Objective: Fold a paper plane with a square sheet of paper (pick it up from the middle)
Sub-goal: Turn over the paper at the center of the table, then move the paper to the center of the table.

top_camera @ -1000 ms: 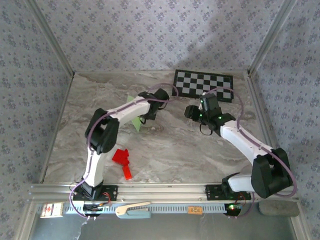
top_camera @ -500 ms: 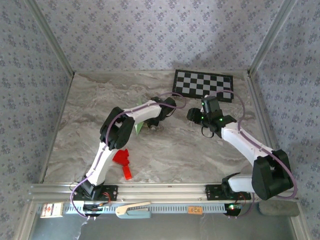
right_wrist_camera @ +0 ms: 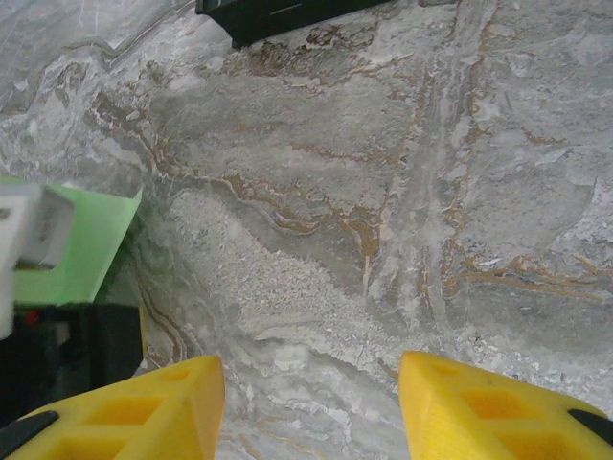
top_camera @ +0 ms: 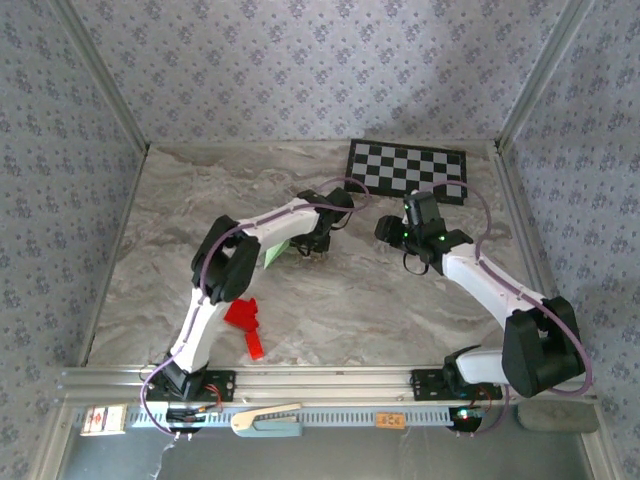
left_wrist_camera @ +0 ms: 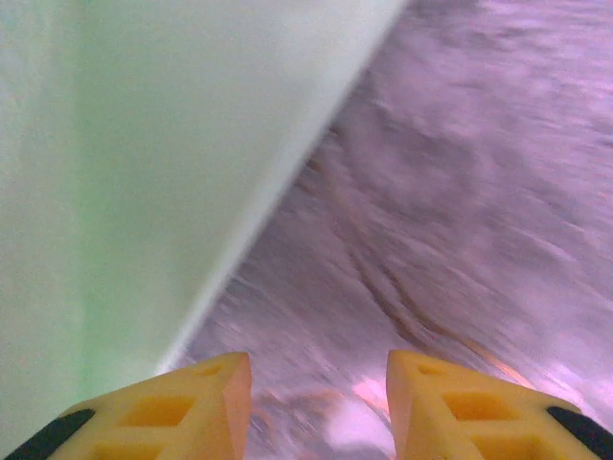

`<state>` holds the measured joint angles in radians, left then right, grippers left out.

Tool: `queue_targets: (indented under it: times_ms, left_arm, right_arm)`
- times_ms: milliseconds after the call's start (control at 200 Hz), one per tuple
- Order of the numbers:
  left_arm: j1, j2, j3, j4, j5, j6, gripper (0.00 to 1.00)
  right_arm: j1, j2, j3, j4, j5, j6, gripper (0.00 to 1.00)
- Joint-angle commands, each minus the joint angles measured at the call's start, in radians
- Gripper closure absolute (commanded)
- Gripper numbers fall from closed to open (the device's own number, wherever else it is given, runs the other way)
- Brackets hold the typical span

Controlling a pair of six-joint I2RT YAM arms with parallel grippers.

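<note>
The pale green sheet of paper (top_camera: 272,256) lies on the marble, mostly hidden under my left arm, so I cannot tell its folded shape. In the left wrist view the paper (left_wrist_camera: 124,172) has a straight slanted edge on the left. My left gripper (left_wrist_camera: 316,388) is open just right of that edge, with bare marble between its yellow fingers. From above, the left gripper (top_camera: 318,246) points down at the table's middle. My right gripper (top_camera: 386,228) hovers open to its right, nothing between the fingers (right_wrist_camera: 144,402). A corner of the paper (right_wrist_camera: 81,244) shows at its left.
A black-and-white checkerboard (top_camera: 408,170) lies at the back right; its dark edge (right_wrist_camera: 287,14) shows in the right wrist view. A small red paper shape (top_camera: 245,322) lies at the front left. Patterned walls enclose the marble table (top_camera: 350,310).
My left gripper has opened and let go of the green paper. The left arm swung right and its forearm reaches over the paper. The right arm barely moved.
</note>
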<state>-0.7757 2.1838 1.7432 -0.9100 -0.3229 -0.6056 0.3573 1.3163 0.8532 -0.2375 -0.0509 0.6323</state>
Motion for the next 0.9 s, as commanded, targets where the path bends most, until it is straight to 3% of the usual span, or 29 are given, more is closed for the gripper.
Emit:
queue_targets:
  times_ms: [0, 155, 360, 545, 895]
  left_arm:
    - [-0.009, -0.124, -0.073, 0.109, 0.238, -0.077, 0.58]
    - [-0.015, -0.272, -0.236, 0.287, 0.389, -0.108, 0.59]
    - [0.062, -0.403, -0.351, 0.322, 0.371, -0.077, 0.65]
    - [0.178, -0.377, -0.431, 0.363, 0.415, -0.059, 0.74]
    - [0.256, -0.284, -0.432, 0.378, 0.361, -0.025, 0.84]
  right_arm:
    - [-0.015, -0.018, -0.004, -0.003, 0.016, 0.032, 0.47]
    - [-0.024, -0.019, -0.012, 0.006, 0.008, 0.042, 0.46]
    - [-0.025, 0.003, -0.018, 0.037, -0.031, 0.049, 0.44]
    - [-0.014, 0.026, -0.008, 0.042, -0.046, 0.055, 0.44]
    - [0.000, 0.035, 0.007, 0.028, -0.040, 0.055, 0.44]
